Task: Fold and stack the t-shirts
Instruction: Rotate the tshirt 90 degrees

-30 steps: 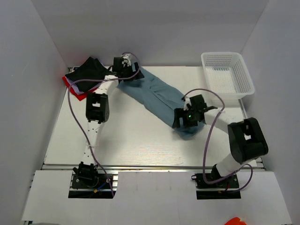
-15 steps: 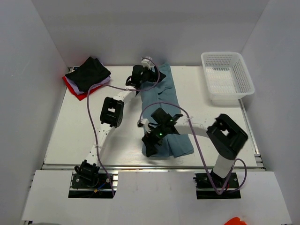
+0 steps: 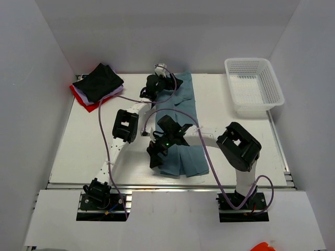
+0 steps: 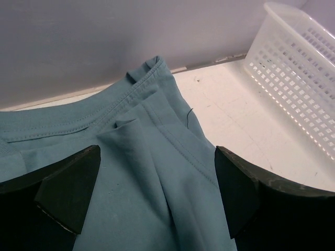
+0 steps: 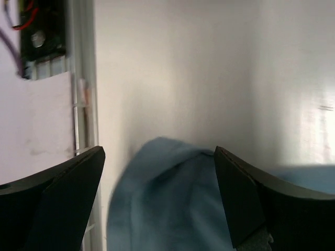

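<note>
Top external view: white walls (image 3: 172, 31) box in a white tabletop (image 3: 84, 146) on three sides, and a metal rail (image 3: 68, 184) runs along the 6 o'clock edge. Blue-teal t-shirt (image 3: 187, 102) lies folded into a long strip at centre, collar toward 12, hem toward 6. White mesh basket (image 3: 247, 59) sits at 2 o'clock, well apart from the shirt. At 10 o'clock there is a pile with a black t-shirt (image 3: 99, 82) on top of a red t-shirt (image 3: 90, 106). Left gripper (image 4: 157, 178) is over the collar end, jaws wide apart, cloth lying below them and not pinched. Right gripper (image 5: 159, 178) is over the hem end near the rail, jaws also spread wide with nothing clamped; its wrist view is blurred.
</note>
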Available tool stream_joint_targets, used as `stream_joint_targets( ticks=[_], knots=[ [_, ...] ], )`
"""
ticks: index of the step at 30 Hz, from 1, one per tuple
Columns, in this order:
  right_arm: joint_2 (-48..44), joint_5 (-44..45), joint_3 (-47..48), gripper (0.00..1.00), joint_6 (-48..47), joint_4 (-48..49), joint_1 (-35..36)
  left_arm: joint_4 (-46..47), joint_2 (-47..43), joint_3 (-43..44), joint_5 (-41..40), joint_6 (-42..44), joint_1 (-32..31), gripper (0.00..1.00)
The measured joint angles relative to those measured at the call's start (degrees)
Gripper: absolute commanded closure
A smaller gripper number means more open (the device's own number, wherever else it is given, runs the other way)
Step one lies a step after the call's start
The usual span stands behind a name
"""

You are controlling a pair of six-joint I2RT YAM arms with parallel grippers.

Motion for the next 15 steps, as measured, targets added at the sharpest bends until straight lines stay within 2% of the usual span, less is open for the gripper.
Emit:
stream_joint_targets(
  ticks=[3,7,12,15],
  knots=[
    [-2.5,7.4,0.7,0.10,2.2,-1.6,0.0,0.0,-0.8,-1.0,1.7,0.2,0.1,0.00],
    [-10.9,20.0,-0.3,0.10,8.3,-4.7,0.0,-3.1,-8.0,-9.5,4.6,1.2,0.1,0.00],
    [-23.8,35.7,-7.4,0.10,16.8,-5.0,-0.5,-13.6,-21.4,-14.8,6.7,2.6,0.1,0.00],
    [-28.5,44.2,-12.5,0.10,21.8,-6.2,-1.4,-18.6,-34.8,-23.9,7.2,3.9,0.1,0.00]
  ],
)
